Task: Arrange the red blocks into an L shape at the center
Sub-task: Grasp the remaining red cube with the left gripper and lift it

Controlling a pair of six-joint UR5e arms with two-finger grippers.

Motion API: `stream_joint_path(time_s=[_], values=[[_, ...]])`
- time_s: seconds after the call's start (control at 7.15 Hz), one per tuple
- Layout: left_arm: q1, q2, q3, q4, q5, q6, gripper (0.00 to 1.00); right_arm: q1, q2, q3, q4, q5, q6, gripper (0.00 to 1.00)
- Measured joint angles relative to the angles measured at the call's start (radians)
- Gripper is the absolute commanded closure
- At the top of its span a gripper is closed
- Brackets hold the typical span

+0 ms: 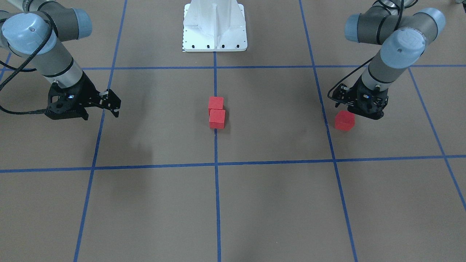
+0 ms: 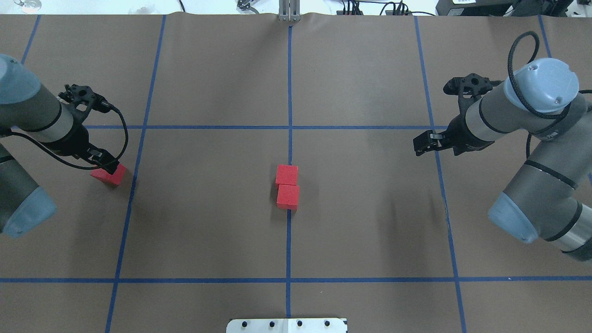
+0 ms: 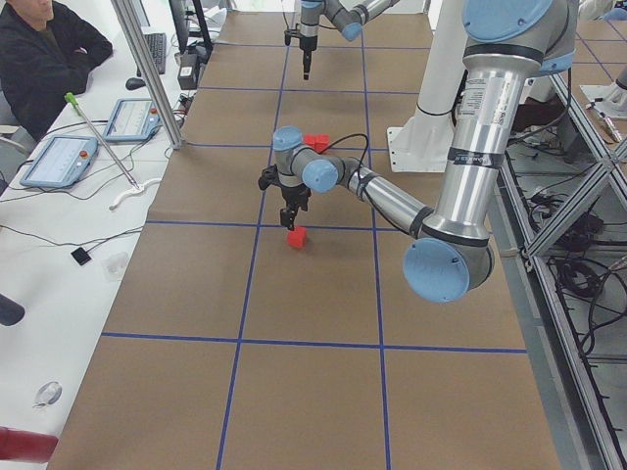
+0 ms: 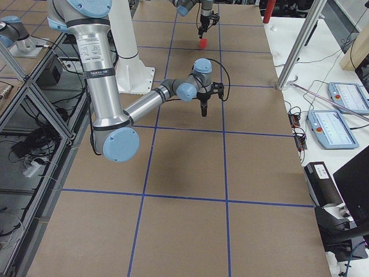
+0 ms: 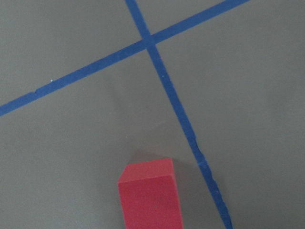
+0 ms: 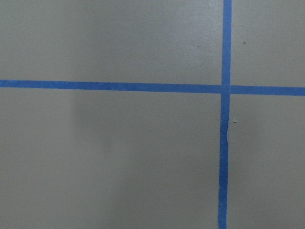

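Observation:
Two red blocks [image 1: 216, 103] [image 1: 217, 118] sit touching in a line on the middle blue tape at the center [image 1: 189, 138], and show from overhead [image 2: 286, 175] [image 2: 288, 196]. The third red block [image 1: 344, 120] [image 2: 108, 175] rests, turned askew, on the floor far to my left. My left gripper [image 1: 352, 115] [image 2: 106, 166] points down with its fingertips above that block. The left wrist view shows the block [image 5: 150, 195] at the bottom edge. The fingers are not shut on it. My right gripper [image 1: 113, 103] [image 2: 418, 147] hangs open and empty far to my right.
The white robot base [image 1: 214, 32] stands behind the center. Blue tape lines [image 2: 289, 254] divide the brown floor into squares. In the side views, operator desks with tablets [image 3: 59, 157] and a metal post [image 3: 147, 69] stand beyond the table's far edge.

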Motion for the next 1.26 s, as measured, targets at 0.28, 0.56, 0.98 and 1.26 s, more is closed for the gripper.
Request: stream_joint_path(time_s=[0.28, 0.56, 0.98, 1.26], values=[[0.002, -0.012, 0.077, -0.092, 0.0, -0.046, 0.01, -0.001, 0.0, 0.0, 0.0, 0.0, 0.001, 0.01], [0.003, -0.023, 0.117, -0.113, -0.002, -0.066, 0.01, -0.002, 0.0, -0.001, 0.0, 0.0, 0.003, 0.01], [0.007, -0.025, 0.135, -0.115, -0.002, -0.097, 0.15, -0.002, 0.0, -0.001, 0.0, 0.0, 0.004, 0.01], [0.011, -0.028, 0.141, -0.115, -0.002, -0.108, 0.74, -0.002, 0.0, -0.001, 0.0, 0.0, 0.004, 0.01]])
